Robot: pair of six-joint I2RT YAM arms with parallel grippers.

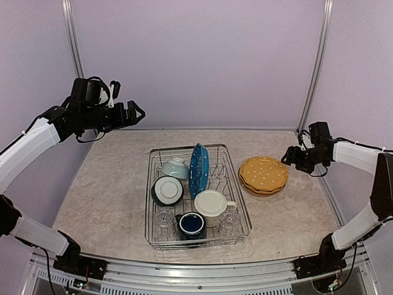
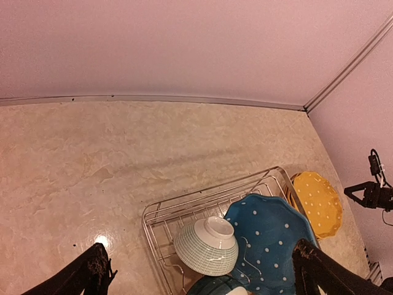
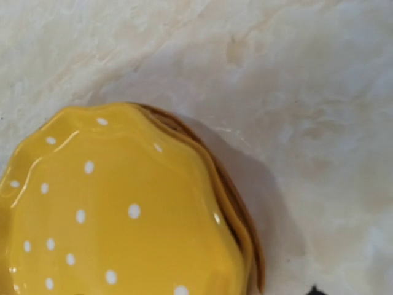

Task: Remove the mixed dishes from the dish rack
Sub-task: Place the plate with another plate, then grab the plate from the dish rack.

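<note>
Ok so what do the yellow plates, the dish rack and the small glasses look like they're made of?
Yellow plates: likely glazed ceramic; glossy highlights, thick scalloped rims, painted white dots.
Dish rack: metal wire, shiny silver, probably chromed or stainless; can't tell which.
Small glasses: clear glass or possibly plastic; the rack wires show through them.
</note>
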